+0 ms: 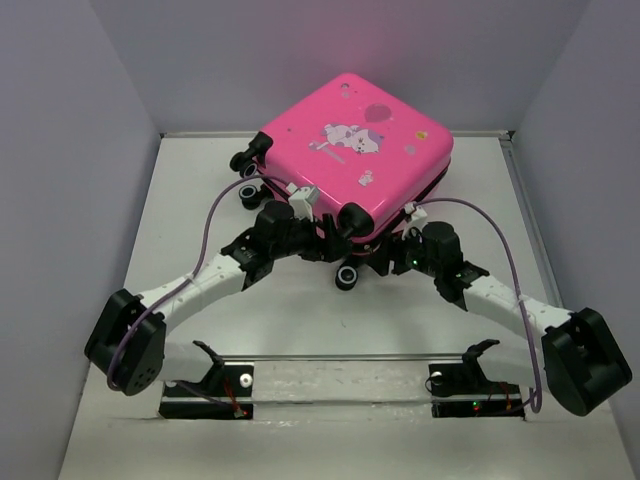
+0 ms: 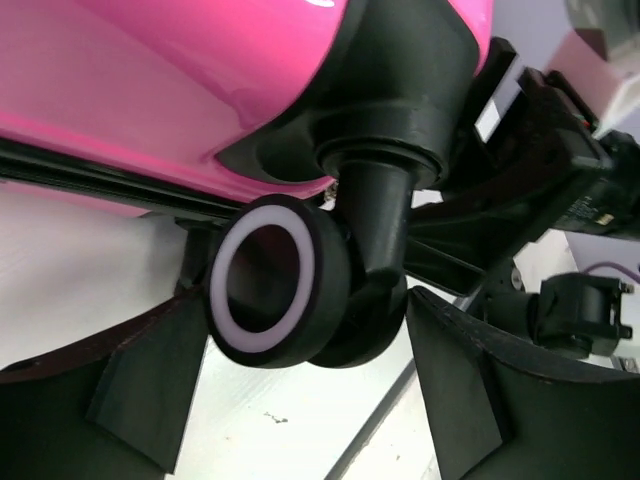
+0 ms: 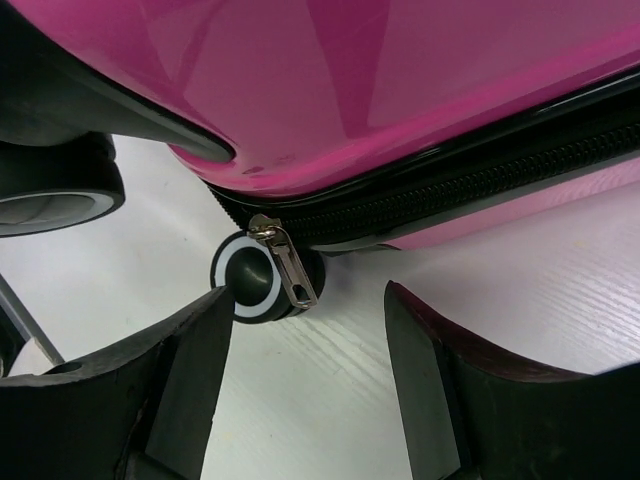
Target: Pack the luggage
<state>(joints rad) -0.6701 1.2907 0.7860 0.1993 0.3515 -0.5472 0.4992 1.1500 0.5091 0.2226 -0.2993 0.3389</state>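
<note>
Pink and hard-shelled, the suitcase (image 1: 350, 150) lay shut at the far middle of the white surface (image 1: 300, 330). It was turned so one corner pointed toward me, sticker side up, with a cartoon animal (image 1: 350, 138) showing. Both arms reached in to that near corner. My left gripper (image 2: 300, 330) was spread, its fingers standing either side of a black wheel (image 2: 275, 285) with a pale ring; I could not tell whether either finger touched it. My right gripper (image 3: 305, 320) was spread too, low over the surface and just beside the black zipper (image 3: 480, 185) that ran between the two pink halves. The silver zipper pull (image 3: 290, 265) hung at the zipper's end, above the gap between the fingers, with another wheel (image 3: 245, 280) right behind it.
</note>
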